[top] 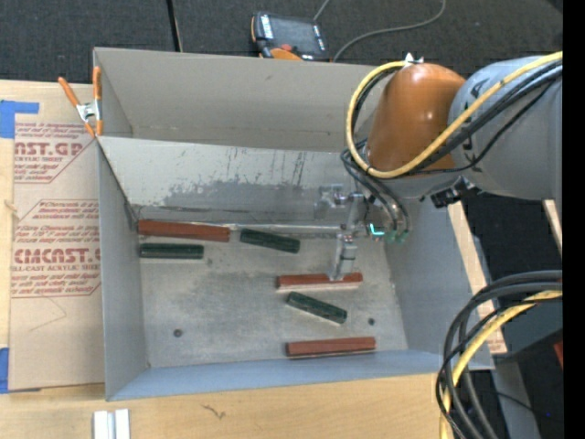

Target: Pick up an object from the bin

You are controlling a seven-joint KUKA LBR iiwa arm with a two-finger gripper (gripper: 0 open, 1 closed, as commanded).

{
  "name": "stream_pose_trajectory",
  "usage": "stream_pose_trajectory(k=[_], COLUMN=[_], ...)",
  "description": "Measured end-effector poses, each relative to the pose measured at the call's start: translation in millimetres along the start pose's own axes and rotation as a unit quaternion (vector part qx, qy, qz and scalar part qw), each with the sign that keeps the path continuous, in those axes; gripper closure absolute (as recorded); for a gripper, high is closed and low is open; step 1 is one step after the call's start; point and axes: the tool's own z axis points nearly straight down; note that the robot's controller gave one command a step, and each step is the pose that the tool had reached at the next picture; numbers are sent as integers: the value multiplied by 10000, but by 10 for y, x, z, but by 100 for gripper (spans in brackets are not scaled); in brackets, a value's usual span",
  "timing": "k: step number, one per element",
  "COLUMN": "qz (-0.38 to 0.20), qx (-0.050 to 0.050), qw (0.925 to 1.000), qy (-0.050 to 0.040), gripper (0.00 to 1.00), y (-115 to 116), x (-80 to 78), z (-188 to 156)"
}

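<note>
My gripper (345,265) hangs low in the right middle of the bin, its tip right over the right end of a red-brown flat bar (311,282). I cannot tell whether it touches the bar. Just below that bar lies a short dark green bar (316,307), tilted. Another dark green bar (270,240) lies to the gripper's left, near the back wall.
A long red-brown bar (183,230) and a dark green bar (171,251) lie at the left of the bin. One more red-brown bar (330,346) rests along the front wall. The arm with its orange cover and yellow cables stands over the bin's right rim.
</note>
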Motion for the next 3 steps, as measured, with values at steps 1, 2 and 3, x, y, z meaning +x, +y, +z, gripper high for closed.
stream_pose_trajectory(k=[1,2,3], qz=[163,159,-550], qx=[-3,-1,11], qw=[9999,9999,9984], qy=[20,-28,-82], gripper=[0,100,100], y=[-83,-83,-100], x=[587,550,-31], z=[905,860,-515])
